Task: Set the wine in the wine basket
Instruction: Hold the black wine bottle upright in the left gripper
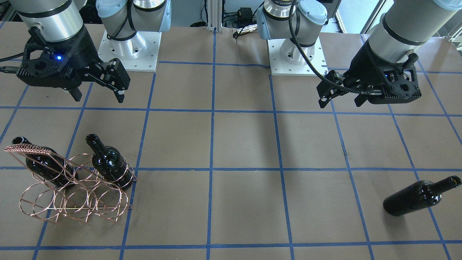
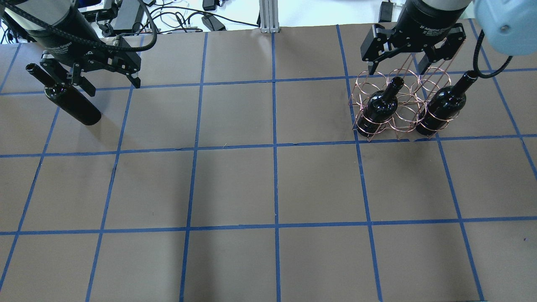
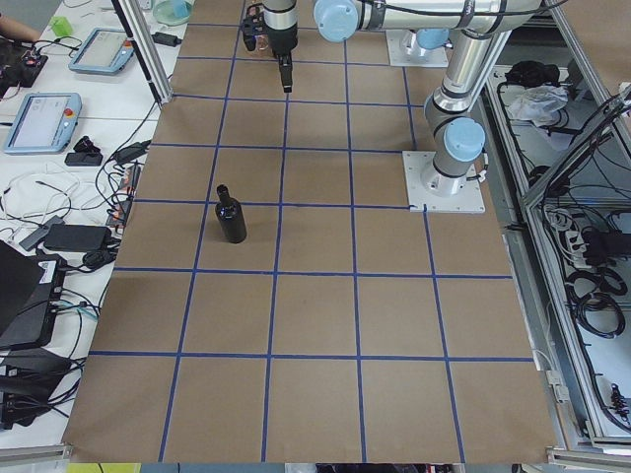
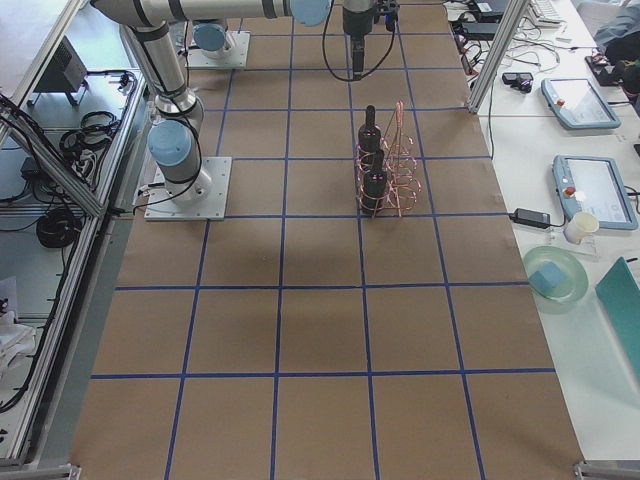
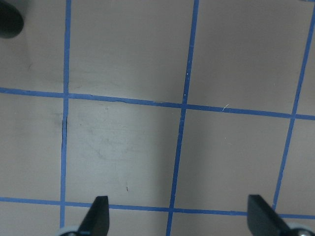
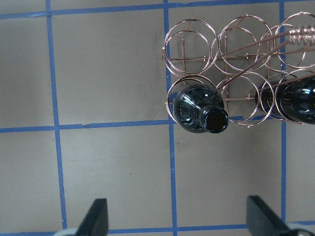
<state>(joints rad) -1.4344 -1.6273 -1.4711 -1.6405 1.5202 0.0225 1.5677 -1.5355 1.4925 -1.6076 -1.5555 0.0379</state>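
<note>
Fingers point(image 5: 100, 216) wide apart on left gripper point(image 1: 339, 104) and right gripper point(image 1: 99, 98) — nothing held.
The wine point(image 1: 415, 198) stands upright at the table's point(image 1: 245, 144) far left, apart from the left gripper; the basket point(image 1: 79, 208) stands far right — two bottles point(image 1: 108, 162) tilted in its end rings.

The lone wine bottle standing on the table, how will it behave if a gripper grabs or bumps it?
The bottle stands upright, tall on a narrow base, so a push high up would likely tip it; once down, its round body would probably roll. Its glossy glass looks slippery, hard, and probably breakable.
</note>
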